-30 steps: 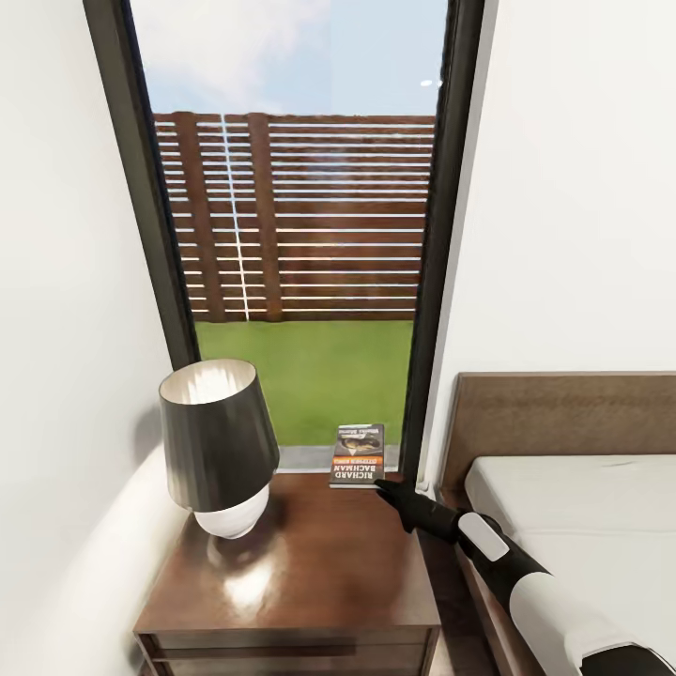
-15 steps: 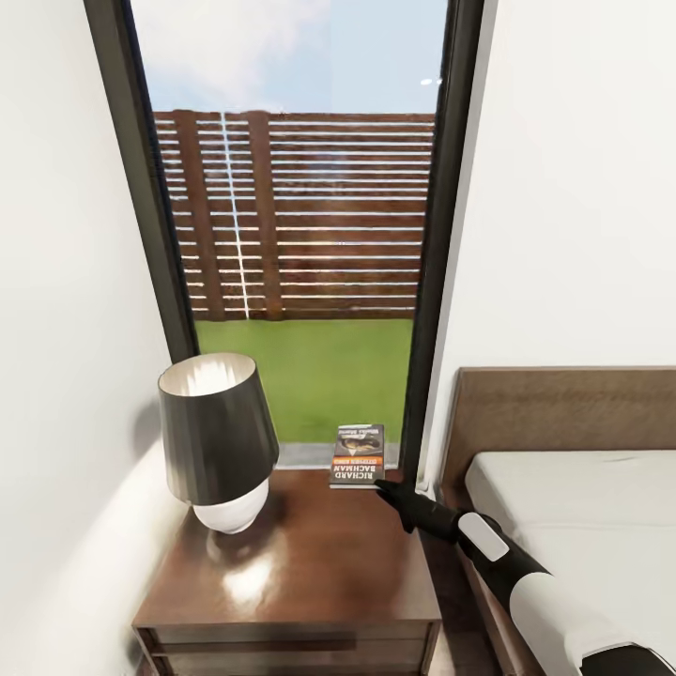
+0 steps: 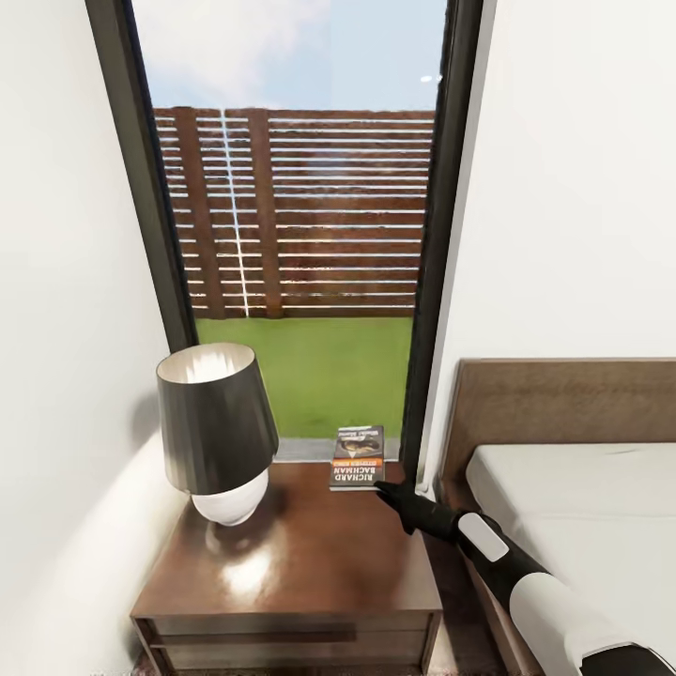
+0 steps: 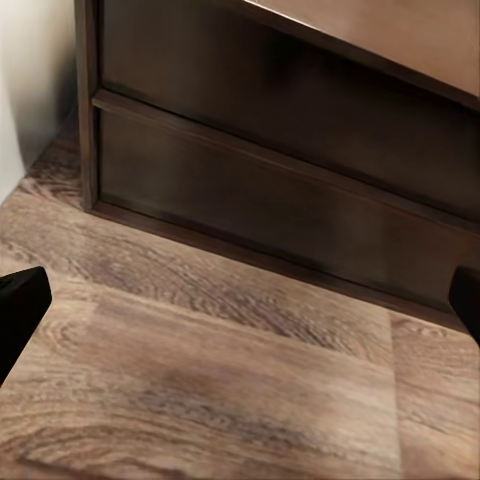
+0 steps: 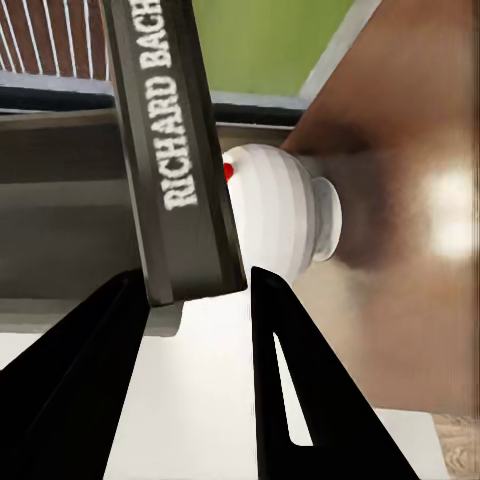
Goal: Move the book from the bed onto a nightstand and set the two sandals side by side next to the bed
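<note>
The book [image 3: 357, 457], dark with an orange band and "RICHARD BACHMAN" lettering, is tilted over the far right corner of the nightstand [image 3: 310, 563]. My right gripper [image 3: 383, 490] is shut on its lower corner. In the right wrist view both fingers flank the end of the book [image 5: 175, 150], with the gripper [image 5: 197, 278] closed on it. My left gripper [image 4: 240, 300] is open, low over the wood floor [image 4: 200, 390] in front of the nightstand's drawer front [image 4: 280, 190]. The bed [image 3: 582, 507] lies to the right. The sandals are out of view.
A black-shaded lamp with a white base [image 3: 214, 422] takes up the nightstand's left half; its base [image 5: 280, 215] also shows past the book. Behind the nightstand is a tall dark-framed window [image 3: 300, 235]. White walls close in on the left and behind the headboard [image 3: 563, 404].
The whole view has shifted slightly, so the lamp and headboard sit higher in the picture. The book and right gripper hold the same place, still together.
</note>
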